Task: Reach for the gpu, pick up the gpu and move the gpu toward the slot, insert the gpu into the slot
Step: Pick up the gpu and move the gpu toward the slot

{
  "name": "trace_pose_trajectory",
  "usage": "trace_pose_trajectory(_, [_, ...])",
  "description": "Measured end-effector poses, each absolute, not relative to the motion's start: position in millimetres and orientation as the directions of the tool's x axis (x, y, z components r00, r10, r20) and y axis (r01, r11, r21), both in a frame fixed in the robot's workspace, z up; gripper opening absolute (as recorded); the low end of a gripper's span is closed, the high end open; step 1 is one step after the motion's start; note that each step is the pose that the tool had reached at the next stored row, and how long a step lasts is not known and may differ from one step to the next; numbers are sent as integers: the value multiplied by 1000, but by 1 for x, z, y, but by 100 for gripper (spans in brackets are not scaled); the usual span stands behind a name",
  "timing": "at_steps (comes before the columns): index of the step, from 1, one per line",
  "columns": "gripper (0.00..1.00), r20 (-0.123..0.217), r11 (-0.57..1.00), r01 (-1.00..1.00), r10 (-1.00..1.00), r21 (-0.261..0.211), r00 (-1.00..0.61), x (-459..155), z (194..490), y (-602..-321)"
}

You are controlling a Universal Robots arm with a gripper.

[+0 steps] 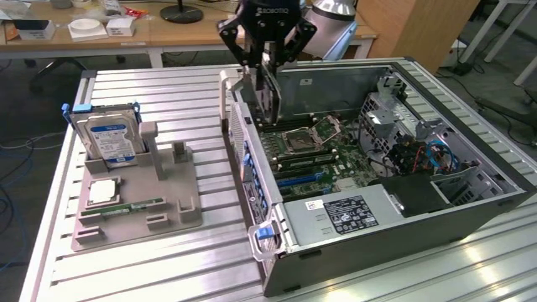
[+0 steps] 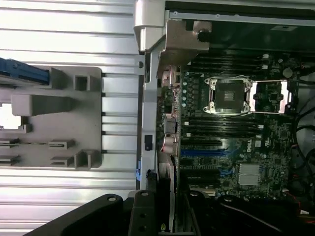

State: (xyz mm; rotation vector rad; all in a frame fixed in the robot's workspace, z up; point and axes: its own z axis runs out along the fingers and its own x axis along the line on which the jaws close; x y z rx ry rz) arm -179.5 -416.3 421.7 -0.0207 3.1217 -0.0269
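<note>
My gripper (image 1: pixel 266 63) hangs over the far rear corner of the open computer case (image 1: pixel 495 189) and is shut on the gpu (image 1: pixel 268 94), a thin dark card held on edge and pointing down. The card's lower edge is above the motherboard, close to the case's rear wall (image 1: pixel 239 126). In the wrist view the gpu (image 2: pixel 169 189) runs edge-on from between the fingers (image 2: pixel 142 214), with its silvery bracket beside the rear wall. The blue slots (image 1: pixel 302 179) (image 2: pixel 202 152) lie on the motherboard past the processor socket (image 1: pixel 300 139).
A grey fixture block (image 1: pixel 138 195) on the slatted table at the exterior view's left holds an upright blue-labelled hard drive (image 1: pixel 109 135), a processor chip (image 1: pixel 100 190) and a green memory stick (image 1: pixel 122 207). A power supply (image 1: pixel 353 214) and drive cages (image 1: pixel 394 119) crowd the case.
</note>
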Motion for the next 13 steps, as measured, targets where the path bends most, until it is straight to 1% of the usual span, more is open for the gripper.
trace_pose_trajectory(13, [26,-20,1000,-13,-14,-17,-1000,-120,416,-416])
